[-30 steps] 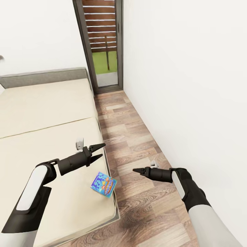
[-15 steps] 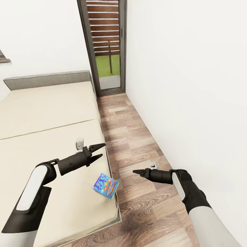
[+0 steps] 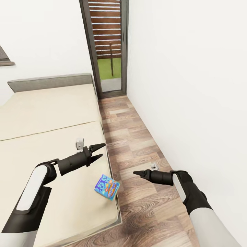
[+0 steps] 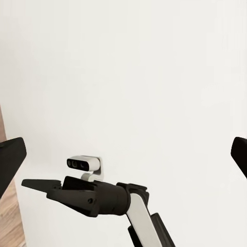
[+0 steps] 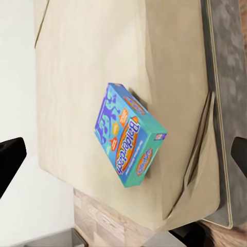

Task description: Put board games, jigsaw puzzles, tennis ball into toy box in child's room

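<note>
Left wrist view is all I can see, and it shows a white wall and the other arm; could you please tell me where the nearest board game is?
Observer: The blue board game is on the bed, near the mattress corner next to the floor.
Operator: Thank you. Is the left gripper holding it?
Observer: No. The left gripper is open above the mattress, apart from the box.
Operator: And the right one?
Observer: The right gripper is over the wooden floor beside the bed. Its wrist view looks at the box with the fingers spread wide.
</note>
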